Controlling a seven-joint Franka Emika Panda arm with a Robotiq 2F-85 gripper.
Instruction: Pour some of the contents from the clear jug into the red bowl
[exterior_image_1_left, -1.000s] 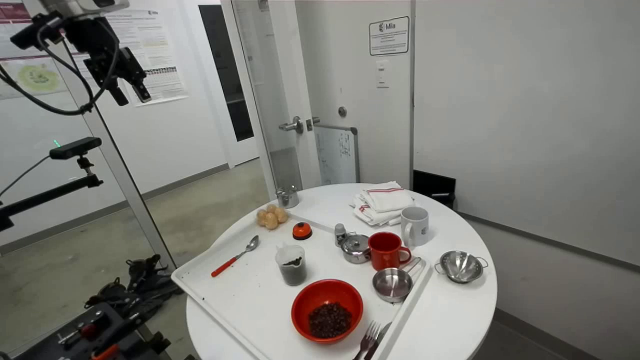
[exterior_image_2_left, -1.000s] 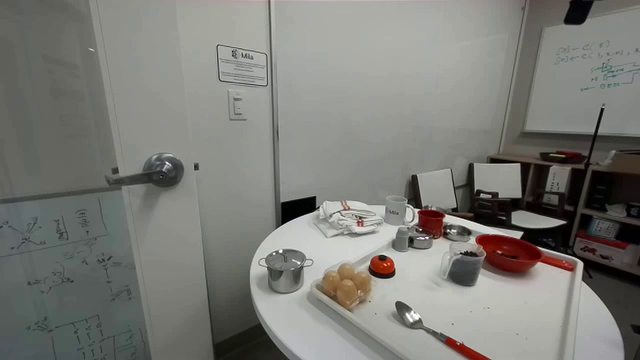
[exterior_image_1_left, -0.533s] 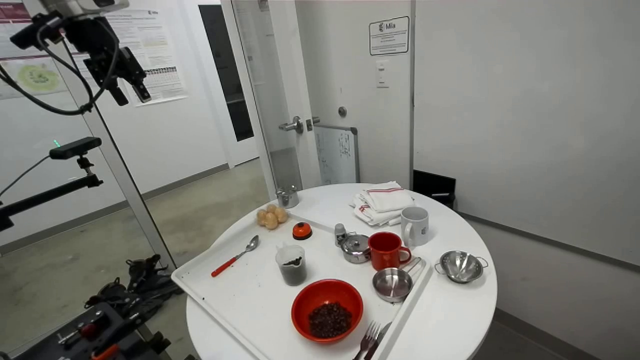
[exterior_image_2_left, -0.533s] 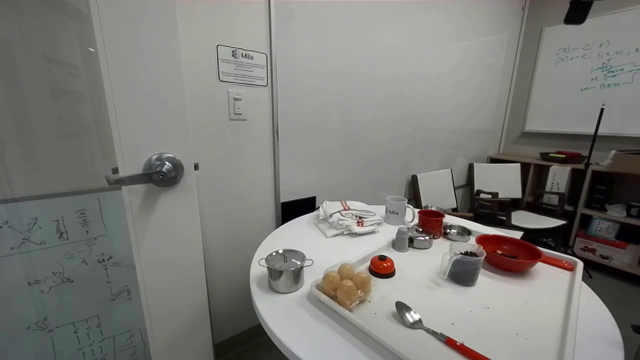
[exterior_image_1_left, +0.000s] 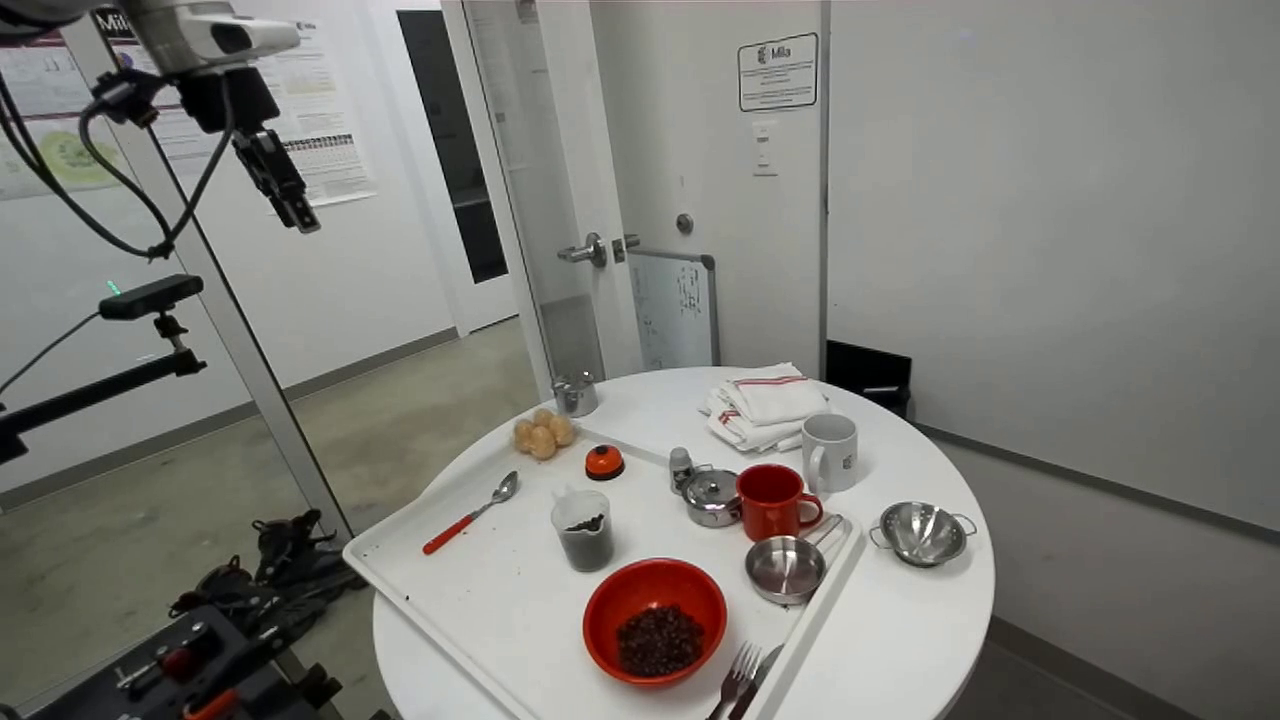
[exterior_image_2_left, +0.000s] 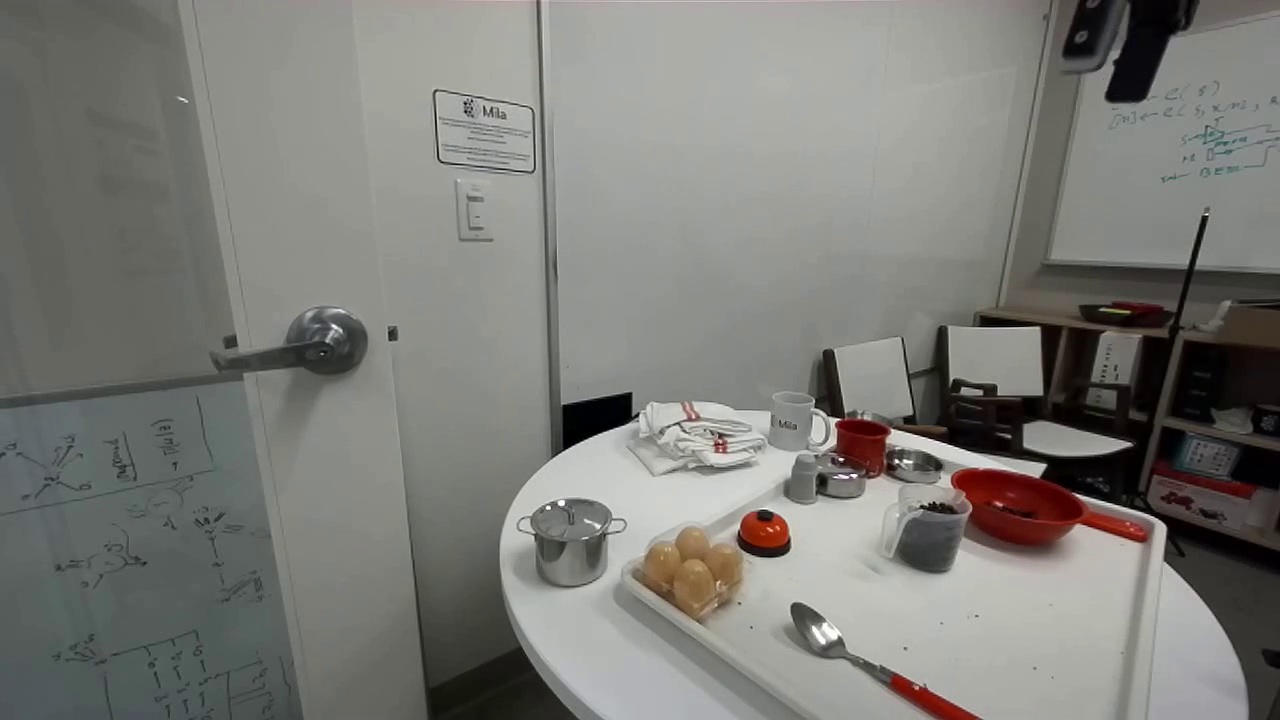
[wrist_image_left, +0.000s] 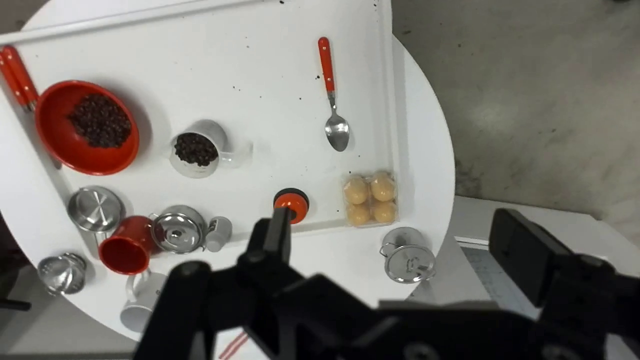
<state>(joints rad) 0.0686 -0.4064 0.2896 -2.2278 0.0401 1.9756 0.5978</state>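
Gripper released, jaws standing wide apart in your wrist view; both exterior views give it to you hanging high, well apart from the white tray. Clear jug upright on that tray, small dark pieces inside, just beside the red bowl but not touching it, handle turned away from the bowl, where you see a heap of like pieces. Toward the tray's other end you have a red-handled spoon, a pack of four eggs and, between pack and jug, an orange dome with black base.
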